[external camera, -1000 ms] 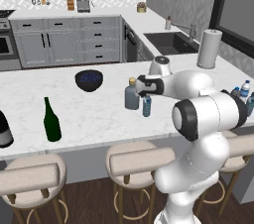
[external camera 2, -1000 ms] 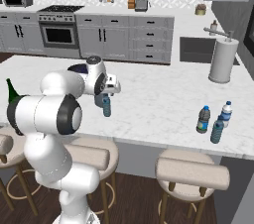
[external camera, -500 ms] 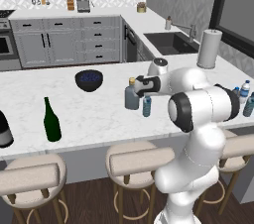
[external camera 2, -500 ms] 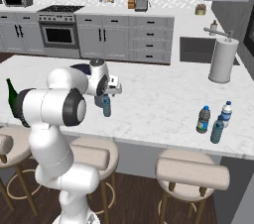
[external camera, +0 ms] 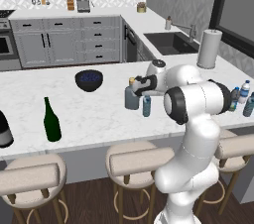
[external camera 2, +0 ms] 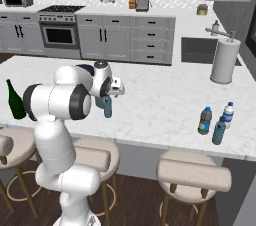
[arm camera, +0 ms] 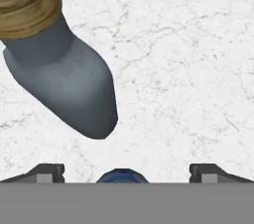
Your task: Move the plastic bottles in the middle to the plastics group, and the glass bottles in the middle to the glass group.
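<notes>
Left base view: we see the white arm's two-finger gripper [external camera: 140,87] now hanging low over the middle of the white marble counter [external camera: 89,114], having swung in from higher a second ago. It sits just above the small clear-bluish plastic water bottle with blue cap [external camera: 147,105], which stands just beside the squat grey-blue glass bottle with tan cork cap [external camera: 131,97]. The tall dark green wine bottle [external camera: 50,121] stands well apart to the left; the cluster of blue-capped water bottles [external camera: 241,97] waits at the far right. Right base view: the gripper [external camera 2: 117,90] hovers over the same water bottle [external camera 2: 107,107]. Hand view: the dark fingertips [arm camera: 45,172] stand spread wide, holding nothing, the blue cap [arm camera: 122,176] centred between them, the grey bottle [arm camera: 64,77] off to one side. We judge the descent for a grasp is nearly lined up.
</notes>
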